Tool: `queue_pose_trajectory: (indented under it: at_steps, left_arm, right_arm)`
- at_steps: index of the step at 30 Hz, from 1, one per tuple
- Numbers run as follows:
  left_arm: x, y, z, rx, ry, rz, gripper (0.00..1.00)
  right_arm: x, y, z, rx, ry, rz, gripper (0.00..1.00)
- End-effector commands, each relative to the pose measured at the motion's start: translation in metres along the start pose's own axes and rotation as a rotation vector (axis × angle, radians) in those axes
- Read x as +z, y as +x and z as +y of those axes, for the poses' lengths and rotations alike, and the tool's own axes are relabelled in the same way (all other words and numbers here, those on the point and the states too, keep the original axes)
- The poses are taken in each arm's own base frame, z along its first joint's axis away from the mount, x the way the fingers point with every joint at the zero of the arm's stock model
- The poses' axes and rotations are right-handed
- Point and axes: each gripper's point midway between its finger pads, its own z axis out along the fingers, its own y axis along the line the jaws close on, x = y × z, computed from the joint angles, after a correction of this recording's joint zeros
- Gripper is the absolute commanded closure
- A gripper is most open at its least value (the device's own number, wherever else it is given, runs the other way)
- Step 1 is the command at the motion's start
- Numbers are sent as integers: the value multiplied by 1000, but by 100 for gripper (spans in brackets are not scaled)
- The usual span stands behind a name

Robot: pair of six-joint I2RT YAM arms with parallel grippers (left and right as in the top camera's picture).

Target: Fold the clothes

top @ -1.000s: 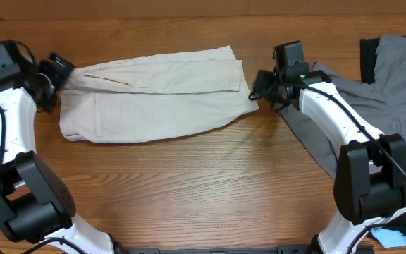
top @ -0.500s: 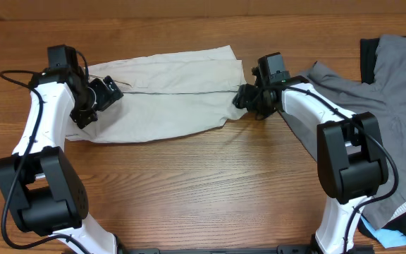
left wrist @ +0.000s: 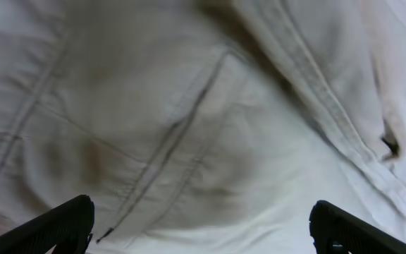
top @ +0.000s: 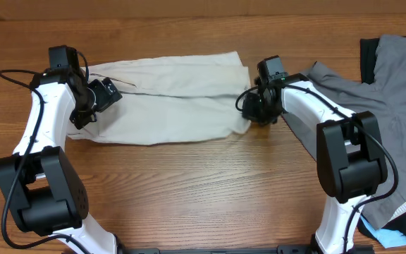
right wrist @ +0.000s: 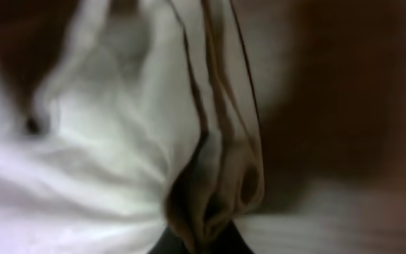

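The shorts (top: 168, 99) were laid on the counter (top: 189, 190), seemingly doubled once lengthwise; the crosswise folds were judged not yet made. Over the shorts' left end, the left pincer (left wrist: 203, 226) was spread wide, nothing held. At their right end, the right pincer (top: 254, 109) was seemingly clamped on bunched hem.

The bench (top: 189, 190) is brown wood, its grain running left to right. A pair of beige shorts (top: 168, 106) lies flat across the far middle, stretched sideways, with seam and pocket lines showing. On the right a grey garment (top: 393, 99) spreads loosely out to the edge of the view, apart from the shorts. A black fabric piece (top: 367, 53) touches its far edge. A small light blue scrap (top: 380, 236) shows near the front right corner.
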Motion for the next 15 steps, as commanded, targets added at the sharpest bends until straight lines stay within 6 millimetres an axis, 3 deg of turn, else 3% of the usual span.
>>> queue_pose_trajectory:
  at_steps: [1,6,9,12,13,14,15]
  left_arm:
    - [2,6,3,24,-27,13,0]
    - [2,8,3,32,-27,23,0]
    - [2,7,-1,55,-7,18,1]
    - [2,6,-6,69,0,9,2]
    - [2,6,-9,77,3,7,2]
    - [3,7,-11,84,6,5,2]
    - [3,7,-13,90,9,3,2]
  right_arm:
    - [4,38,-36,136,167,123,96]
    - [-15,77,-50,222,265,251,96]
    - [-28,86,-48,220,274,268,96]
    - [-43,81,-41,203,246,213,95]
    - [-49,77,-39,195,238,181,86]
    - [-56,71,-37,185,232,144,61]
    - [-63,65,-36,177,231,105,22]
